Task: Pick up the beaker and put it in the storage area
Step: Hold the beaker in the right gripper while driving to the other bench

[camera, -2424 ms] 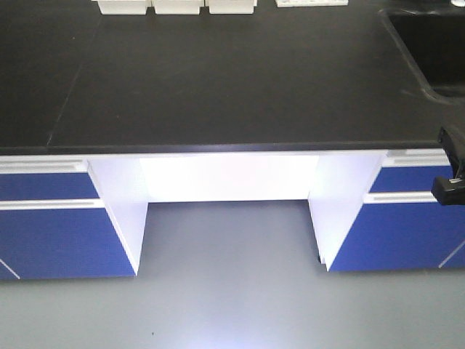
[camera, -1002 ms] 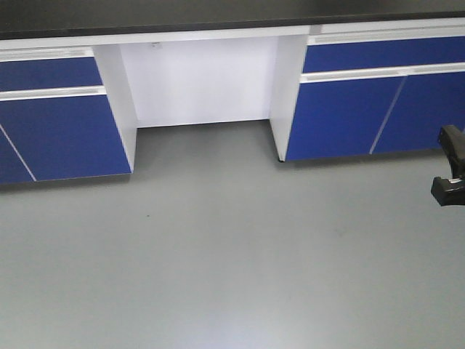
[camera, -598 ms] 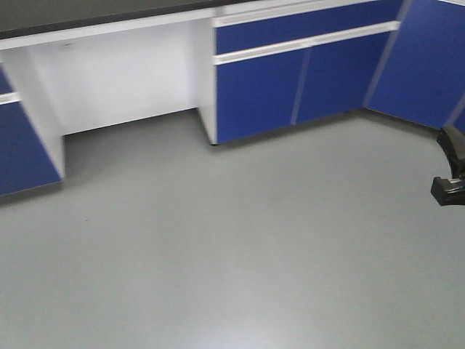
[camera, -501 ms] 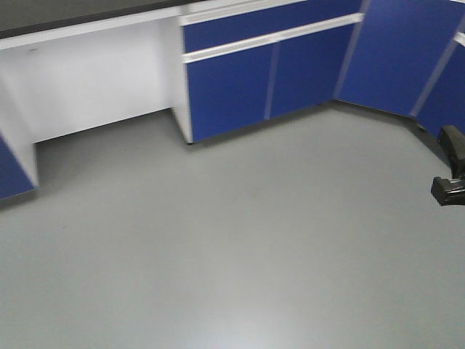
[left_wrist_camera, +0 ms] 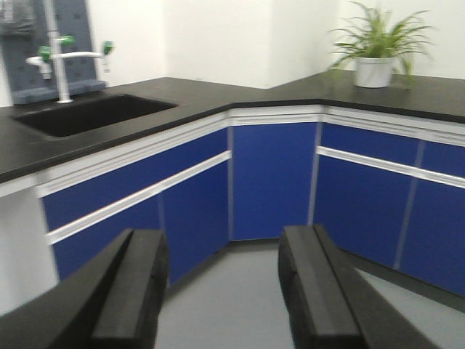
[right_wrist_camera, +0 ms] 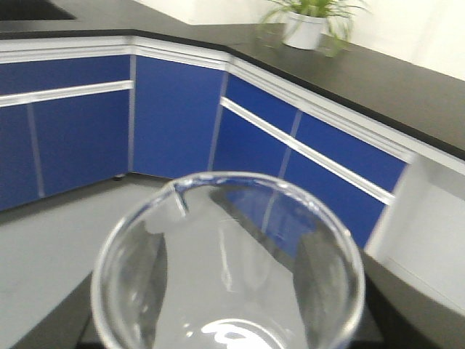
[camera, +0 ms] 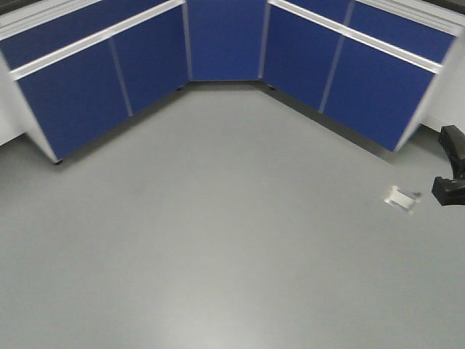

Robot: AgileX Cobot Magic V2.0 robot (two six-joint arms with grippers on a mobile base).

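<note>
With the right gripper clamped on the upright beaker, out over the floor near the corner cabinets, and the left gripper spread empty, the carry wants a firm, level hold and gentle base turns until the storage bench shows.

Spread left tool, right tool around beaker

A laboratory is indicated. Black benchtops are run along the walls and round a corner above blue cabinets. A deep black sink is set into one, served by a green-handled lab tap. A glass beaker is seen.
</note>
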